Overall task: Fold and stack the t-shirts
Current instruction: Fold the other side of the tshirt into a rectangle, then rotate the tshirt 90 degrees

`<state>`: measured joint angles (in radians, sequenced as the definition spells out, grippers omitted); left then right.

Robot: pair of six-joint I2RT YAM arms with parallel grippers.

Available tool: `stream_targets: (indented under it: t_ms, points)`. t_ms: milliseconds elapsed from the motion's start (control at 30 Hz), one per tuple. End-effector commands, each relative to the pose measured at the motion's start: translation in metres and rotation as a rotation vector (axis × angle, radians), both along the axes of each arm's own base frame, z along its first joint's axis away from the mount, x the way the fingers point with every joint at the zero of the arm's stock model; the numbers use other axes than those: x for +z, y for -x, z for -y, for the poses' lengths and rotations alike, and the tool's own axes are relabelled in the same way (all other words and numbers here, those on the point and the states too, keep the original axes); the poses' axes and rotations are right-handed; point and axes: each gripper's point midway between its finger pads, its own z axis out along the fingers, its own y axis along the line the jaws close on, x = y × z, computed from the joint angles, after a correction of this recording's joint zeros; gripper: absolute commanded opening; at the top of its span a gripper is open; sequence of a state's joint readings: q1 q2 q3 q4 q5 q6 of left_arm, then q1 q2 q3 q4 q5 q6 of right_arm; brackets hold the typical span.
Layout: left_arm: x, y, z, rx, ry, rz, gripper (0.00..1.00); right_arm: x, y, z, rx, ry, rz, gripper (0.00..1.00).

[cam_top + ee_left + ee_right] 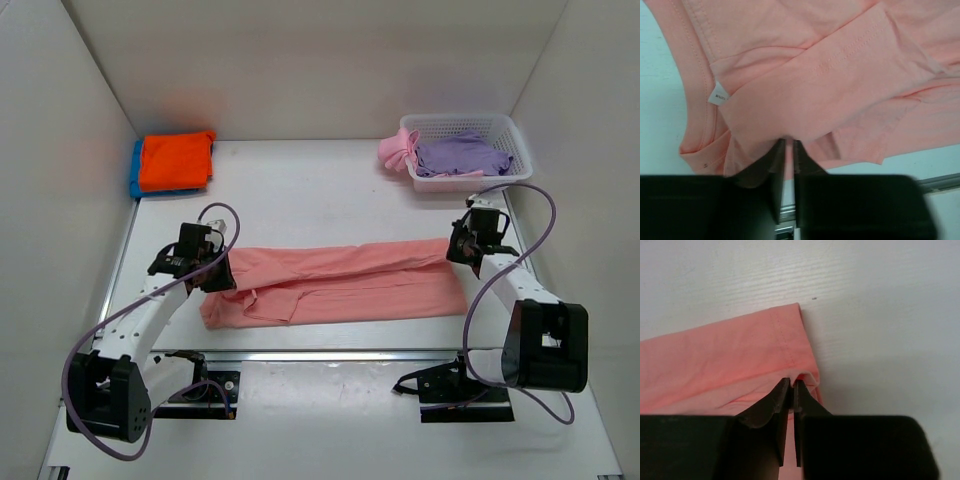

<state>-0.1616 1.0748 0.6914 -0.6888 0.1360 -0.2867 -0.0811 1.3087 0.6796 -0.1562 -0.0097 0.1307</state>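
A salmon-pink t-shirt (340, 283) lies folded lengthwise in a long band across the table's middle. My left gripper (218, 266) is shut on its left, collar end; the left wrist view shows the jaws (788, 144) pinching a cloth fold near the white neck label (718, 97). My right gripper (462, 252) is shut on the shirt's far right corner, where the jaws (793, 384) pinch the hemmed edge (790, 345). An orange shirt (176, 160) lies folded on a blue one (136, 172) at the back left.
A white lattice basket (500, 128) at the back right holds a lavender shirt (462, 155), with a brighter pink shirt (396, 150) hanging over its left rim. White walls close in the table on three sides.
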Motion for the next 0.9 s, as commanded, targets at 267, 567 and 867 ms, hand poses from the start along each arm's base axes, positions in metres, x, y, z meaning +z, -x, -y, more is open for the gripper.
stream_targets:
  t_ms: [267,567,867]
  points:
    - [0.019,-0.006,0.005,0.030,0.035,0.070,0.34,0.049,0.010,-0.007,-0.026,-0.065,0.122,0.32]
    - [-0.018,-0.001,0.039,-0.011,0.008,-0.059,0.28,0.019,-0.030,-0.034,0.113,-0.147,0.003,0.00]
    - [-0.057,-0.034,0.045,0.039,-0.073,-0.147,0.24,-0.015,-0.062,-0.052,0.163,-0.183,-0.127,0.00]
